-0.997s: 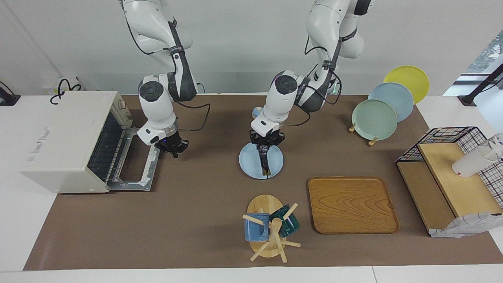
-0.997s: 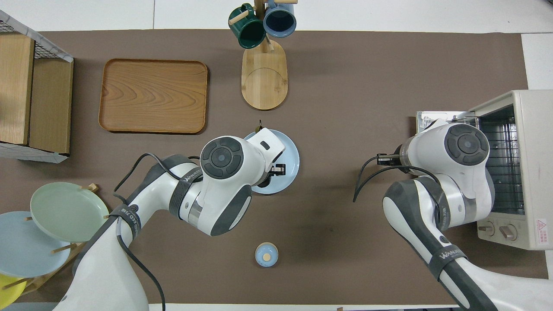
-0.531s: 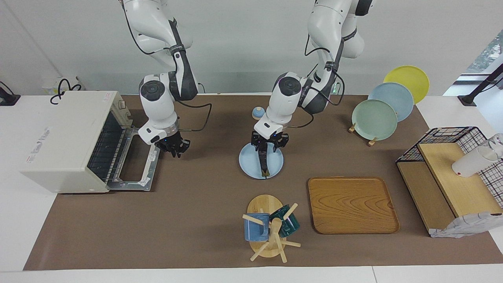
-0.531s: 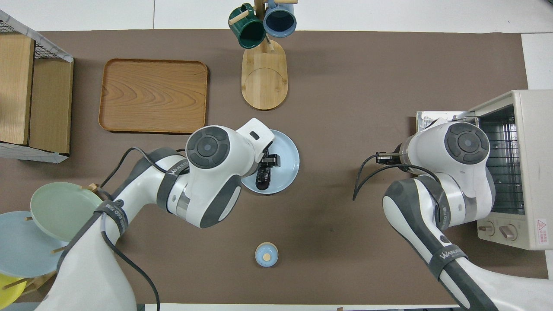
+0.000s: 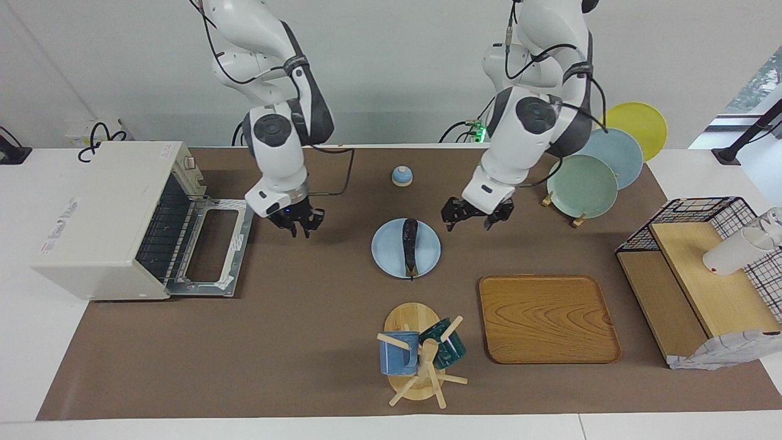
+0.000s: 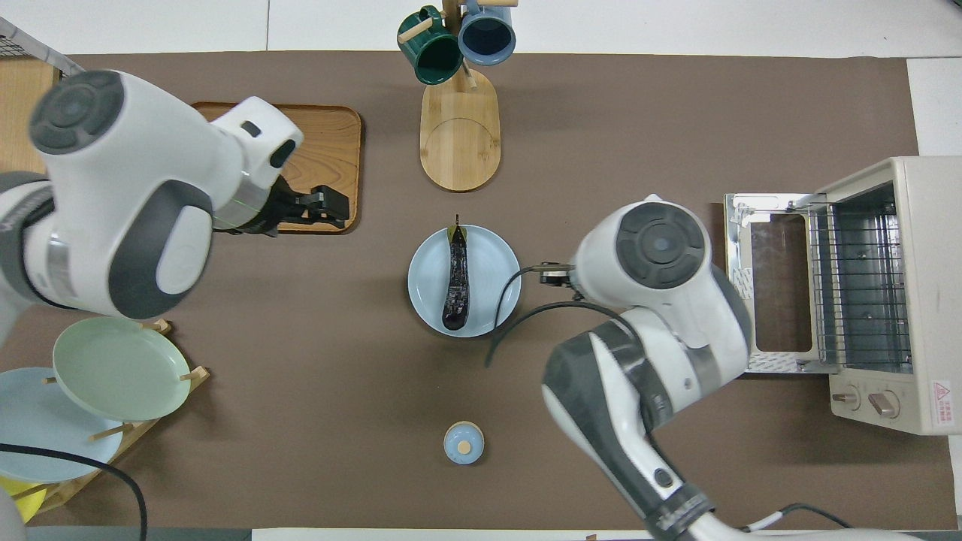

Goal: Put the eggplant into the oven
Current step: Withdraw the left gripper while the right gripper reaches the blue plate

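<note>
Eggplant (image 5: pixel 410 238) lies free on the blue plate (image 5: pixel 386 253); oven (image 5: pixel 110 220) door down. Left end effector (image 5: pixel 477 215) spread empty; right end effector (image 5: pixel 297 221) empty, spread unclear. Next: regrasp the eggplant, I judge

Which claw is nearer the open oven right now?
The right claw, hanging between the oven and the plate holding the eggplant. The left claw hangs past the plate, toward the left arm's end.
</note>
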{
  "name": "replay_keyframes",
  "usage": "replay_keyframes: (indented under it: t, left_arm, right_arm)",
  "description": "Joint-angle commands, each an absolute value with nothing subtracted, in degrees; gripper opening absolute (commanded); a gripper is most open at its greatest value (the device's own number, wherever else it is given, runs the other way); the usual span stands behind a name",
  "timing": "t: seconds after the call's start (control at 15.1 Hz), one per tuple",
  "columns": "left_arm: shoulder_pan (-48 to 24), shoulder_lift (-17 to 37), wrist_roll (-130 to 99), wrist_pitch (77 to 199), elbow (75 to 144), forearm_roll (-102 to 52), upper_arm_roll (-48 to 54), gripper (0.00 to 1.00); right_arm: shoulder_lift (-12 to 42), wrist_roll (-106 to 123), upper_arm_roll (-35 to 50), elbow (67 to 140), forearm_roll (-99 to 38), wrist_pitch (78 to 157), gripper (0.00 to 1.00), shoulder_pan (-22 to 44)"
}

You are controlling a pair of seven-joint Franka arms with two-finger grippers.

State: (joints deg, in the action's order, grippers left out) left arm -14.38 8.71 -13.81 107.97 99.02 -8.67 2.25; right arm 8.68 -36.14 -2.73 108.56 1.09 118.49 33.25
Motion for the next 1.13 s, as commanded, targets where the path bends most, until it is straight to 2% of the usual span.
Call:
replay_keyframes:
  t: [0.0, 0.07, 0.13, 0.27, 0.47, 0.6, 0.8, 1.06]
  left_arm:
    - [-8.28, 6.51, -5.39, 103.02, 98.7, -9.14, 2.72, 1.0]
    - [-6.52, 5.55, -3.36, 102.05, 98.88, -9.05, 2.64, 1.0]
    - [-5.2, 4.75, -2.9, 101.26, 98.88, -8.18, 2.64, 1.0]
    - [-4.22, 3.09, -2.81, 100.55, 99.14, -5.37, 2.64, 1.0]
    - [-2.81, 0.62, -2.81, 98.8, 99.49, -3.27, 2.64, 1.0]
    - [-2.81, -0.87, -2.9, 97.65, 99.67, -1.94, 2.72, 1.0]
    - [-2.81, -3.16, -2.9, 95.37, 99.84, -0.53, 2.72, 1.0]
    - [-2.81, -4.57, -2.81, 90.89, 99.14, -0.53, 2.9, 1.0]
  right_arm:
    - [24.81, -48.45, -2.9, 85.95, -0.09, 111.11, 0.37, 39.18]
    - [31.22, -52.87, -2.9, 78.13, 0.26, 110.05, 0.37, 42.24]
    - [35.55, -55.43, -2.9, 73.61, 0.0, 111.78, 0.37, 43.84]
    - [38.57, -56.51, -2.9, 72.33, 0.87, 115.91, 0.37, 46.56]
    - [38.85, -56.08, -2.9, 75.66, 7.98, 118.91, 0.43, 47.72]
    - [39.98, -55.9, -2.9, 75.85, 8.78, 119.18, 0.54, 48.42]
    - [40.17, -55.81, -2.81, 76.64, 10.2, 119.27, 0.54, 48.87]
    - [39.9, -55.99, -2.64, 80.76, 9.4, 124.62, 0.54, 48.78]
